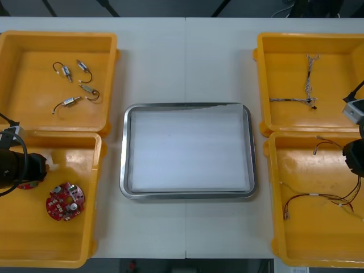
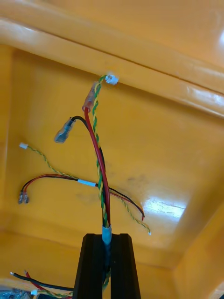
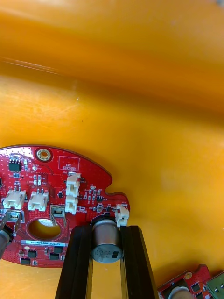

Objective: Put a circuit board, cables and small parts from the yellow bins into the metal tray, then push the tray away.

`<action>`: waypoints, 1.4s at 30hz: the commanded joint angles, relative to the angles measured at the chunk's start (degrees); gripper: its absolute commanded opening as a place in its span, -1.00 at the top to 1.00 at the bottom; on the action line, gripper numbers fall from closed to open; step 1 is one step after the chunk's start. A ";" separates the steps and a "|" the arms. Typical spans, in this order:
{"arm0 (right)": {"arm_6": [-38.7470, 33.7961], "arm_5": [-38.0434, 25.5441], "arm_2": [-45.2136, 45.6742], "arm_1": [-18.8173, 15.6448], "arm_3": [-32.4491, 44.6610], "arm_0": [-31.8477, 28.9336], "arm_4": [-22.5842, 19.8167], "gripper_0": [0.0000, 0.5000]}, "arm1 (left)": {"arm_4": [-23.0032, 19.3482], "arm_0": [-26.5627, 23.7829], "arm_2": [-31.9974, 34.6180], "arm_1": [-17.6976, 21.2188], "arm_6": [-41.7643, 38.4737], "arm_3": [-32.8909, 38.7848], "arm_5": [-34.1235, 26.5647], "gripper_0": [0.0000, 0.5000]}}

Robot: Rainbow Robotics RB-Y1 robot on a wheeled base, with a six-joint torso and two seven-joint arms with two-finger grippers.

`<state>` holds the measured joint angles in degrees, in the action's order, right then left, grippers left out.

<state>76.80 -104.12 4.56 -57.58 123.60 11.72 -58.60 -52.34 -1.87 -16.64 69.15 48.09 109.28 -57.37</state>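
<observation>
Left jaws, in the near left bin (image 1: 34, 239), are clenched on a silver can (image 3: 106, 240) on a red board (image 3: 70, 184); a second board (image 1: 65, 201) lies just beside. Right jaws, over the near right bin (image 1: 307, 242), are clenched on one cable bundle (image 2: 99, 159), with loose cables (image 2: 56, 177) below. Desk (image 1: 187, 57) count: four bins, one bare tray (image 1: 187, 195) between them, four small metal parts (image 1: 69, 102) in the far left bin (image 1: 34, 85), and blue-white cables (image 1: 307, 85) in the far right bin (image 1: 284, 57).

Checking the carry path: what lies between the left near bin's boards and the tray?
Front view: the yellow bin's side wall and bare table. The left gripper holds a circuit board there; the right gripper holds cables in the right near bin.
</observation>
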 commanded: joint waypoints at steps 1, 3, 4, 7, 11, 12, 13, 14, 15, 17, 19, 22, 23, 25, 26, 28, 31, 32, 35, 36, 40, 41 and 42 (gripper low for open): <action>3.27 -2.67 1.60 -0.17 1.56 5.33 -3.10 1.00 | 0.22 0.72 -0.67 1.77 -3.80 1.81 0.60 1.00; 3.36 -3.37 1.60 -0.25 1.56 6.48 -4.42 1.00 | -0.57 0.90 -0.67 3.36 -3.62 2.78 0.42 1.00; 3.27 -3.72 1.60 -0.25 1.56 7.18 -5.38 1.00 | -1.54 0.99 -0.67 4.59 -3.36 3.30 0.42 1.00; 3.27 -4.51 1.60 -0.34 1.56 8.94 -7.58 1.00 | -3.91 1.08 -0.58 7.75 -2.92 5.15 0.42 1.00; 3.36 -5.57 1.60 -0.69 1.56 10.96 -10.22 1.00 | -6.99 1.08 0.03 12.06 -2.48 7.26 0.24 1.00; 3.36 -5.74 1.60 -0.69 1.56 11.22 -10.57 1.00 | -7.43 1.08 0.21 12.50 -2.39 7.52 0.07 1.00; 3.36 -5.88 1.60 -0.78 1.56 11.66 -11.18 1.00 | -8.13 1.08 0.65 13.38 -2.21 8.05 -0.55 1.00; 3.36 -5.88 1.60 -0.78 1.65 12.10 -11.71 1.00 | -8.57 1.08 1.53 14.34 -2.13 9.10 -2.13 1.00; 3.45 -5.88 1.60 -0.87 1.65 12.54 -12.15 1.00 | -8.66 1.08 2.93 15.05 -1.95 10.33 -4.41 1.00; 3.53 -5.88 1.51 -0.78 1.73 13.07 -12.50 1.00 | -9.18 1.08 6.19 15.75 -1.86 12.53 -9.34 1.00; 3.62 -5.88 1.51 -0.78 1.82 13.51 -12.77 1.00 | -10.85 0.99 9.88 15.66 -1.69 13.94 -14.52 1.00; 3.89 -5.88 1.51 -0.78 1.91 14.03 -13.21 1.00 | -14.81 0.99 16.82 13.73 -1.51 15.52 -22.61 1.00; 3.97 -5.88 1.51 -0.87 1.91 14.21 -13.38 1.00 | -16.30 0.99 18.93 12.67 -1.42 15.96 -24.72 1.00; 3.97 -5.88 1.42 -0.87 1.91 14.39 -13.65 1.00 | -17.97 0.81 21.13 11.53 -1.34 16.66 -26.91 1.00; 4.15 -5.88 1.51 -0.87 1.82 14.47 -13.65 1.00 | -18.59 0.46 21.92 11.00 -1.34 17.19 -27.79 1.00; 4.15 -5.88 1.42 -0.87 1.82 14.47 -13.56 1.00 | -19.38 -1.38 22.01 10.92 -1.95 17.81 -29.37 1.00; 4.24 -5.88 1.42 -0.78 1.91 14.47 -13.21 1.00 | -21.23 -4.37 21.83 10.83 -2.65 17.89 -31.13 1.00; 4.15 -5.88 1.42 -0.78 1.91 14.47 -13.12 1.00 | -21.67 -4.99 21.83 10.65 -2.83 17.81 -31.48 1.00; 4.24 -5.88 1.51 -0.78 1.82 14.47 -12.42 1.00 | -22.72 -7.80 21.57 8.98 -5.03 17.63 -33.59 1.00; 4.24 -5.88 1.51 -0.78 1.82 14.47 -12.42 1.00 | -22.81 -8.94 21.13 8.28 -6.43 17.63 -33.95 1.00; 4.24 -5.88 1.51 -0.78 1.82 14.47 -12.42 1.00 | -21.84 -14.92 15.24 6.78 -12.15 17.45 -34.03 1.00; 4.24 -5.88 1.51 -0.78 1.82 14.47 -12.42 1.00 | -21.67 -15.97 14.27 6.43 -13.20 17.45 -34.12 1.00; 4.24 -5.88 1.51 -0.78 1.82 14.47 -12.42 1.00 | -20.87 -17.91 12.25 5.20 -15.66 17.45 -34.21 1.00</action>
<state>79.91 -109.62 4.57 -57.58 123.93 24.34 -71.41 -74.41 -13.23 1.01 76.72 43.79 126.15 -90.84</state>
